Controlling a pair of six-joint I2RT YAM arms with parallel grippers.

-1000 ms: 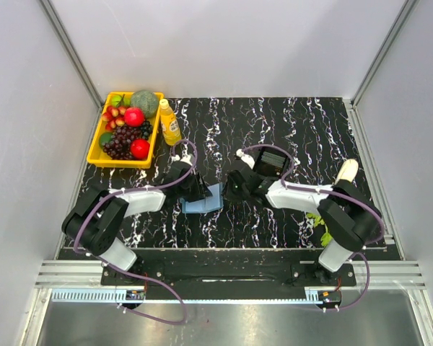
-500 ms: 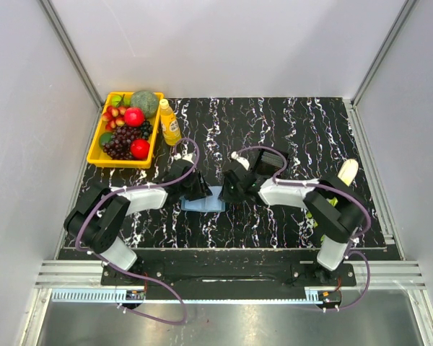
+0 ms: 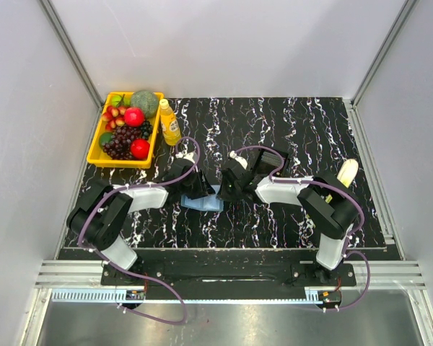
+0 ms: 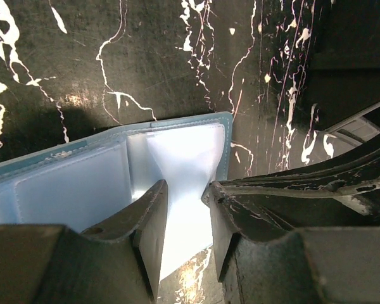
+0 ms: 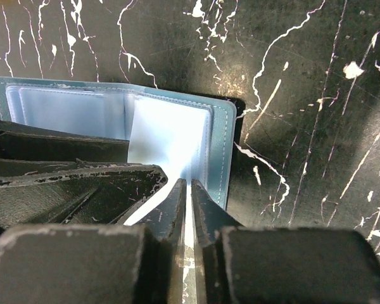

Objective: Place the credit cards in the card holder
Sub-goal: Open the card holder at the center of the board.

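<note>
Right gripper (image 5: 189,185) has edged in over the card holder (image 5: 219,152), pinching its pale inner sleeve (image 5: 171,136); left gripper (image 4: 185,188) (part-open) straddles that sleeve.

The table (image 4: 114,50) is glossy black, stone-look, with white veins. The wallet (image 5: 220,158) has a smooth blue stitched cover and clear, shiny plastic sleeves (image 4: 63,183). The left gripper (image 4: 185,190) fingers (image 4: 259,202) are matt black and scuffed. The tray (image 3: 119,164) looks like yellow plastic.
</note>
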